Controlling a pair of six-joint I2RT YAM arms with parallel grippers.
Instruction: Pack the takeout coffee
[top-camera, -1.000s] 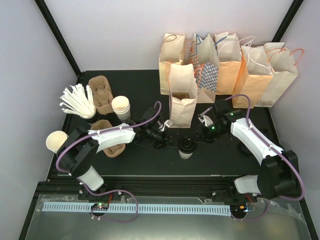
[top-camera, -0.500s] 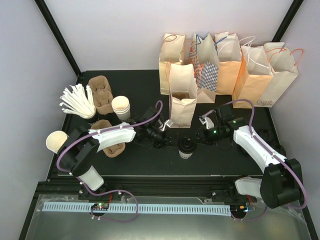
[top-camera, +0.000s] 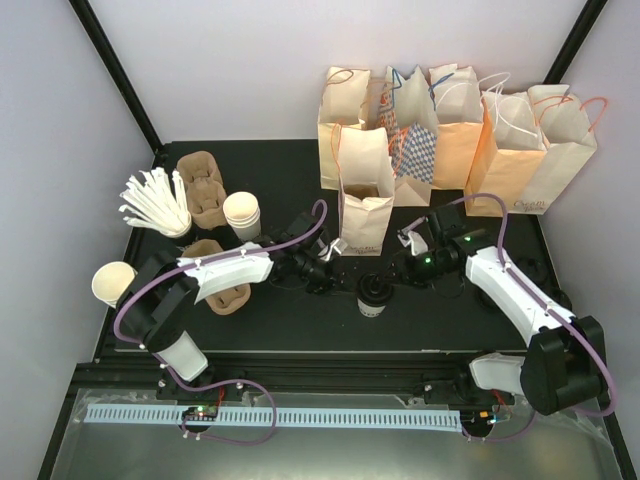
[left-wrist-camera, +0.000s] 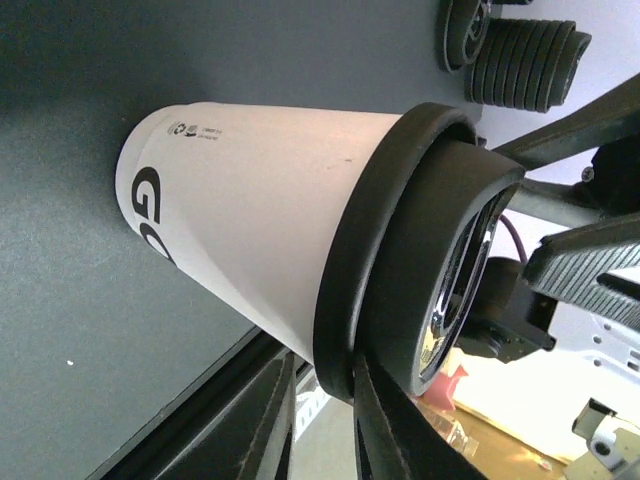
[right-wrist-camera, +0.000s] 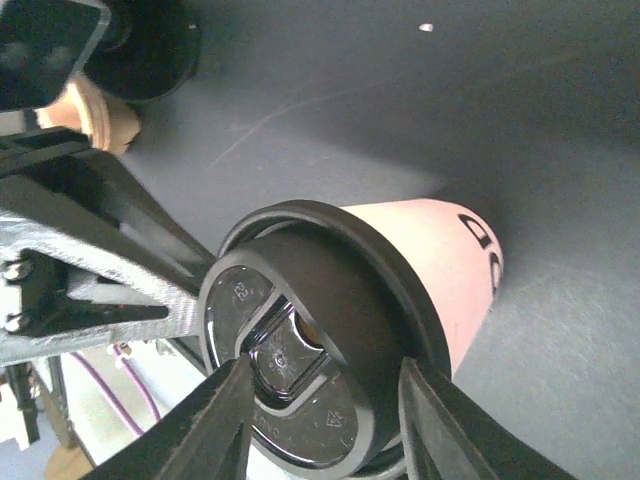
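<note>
The takeout coffee stands upright on the black table, a white cup with dark lettering and a black lid. My left gripper reaches in from the left. Its narrowly spaced fingers stand at the lid's rim, one tip under the rim and one above it. My right gripper comes from the right. It is open, with its fingers standing either side of the lid, close against it. The cup's wall shows behind.
An open paper bag stands just behind the cup, with a row of bags further back. At the left are brown cup carriers, stacked cream cups, a single cream cup and a bundle of white sticks.
My right gripper's jaws have widened. The left arm and the cup have stayed where they were.
</note>
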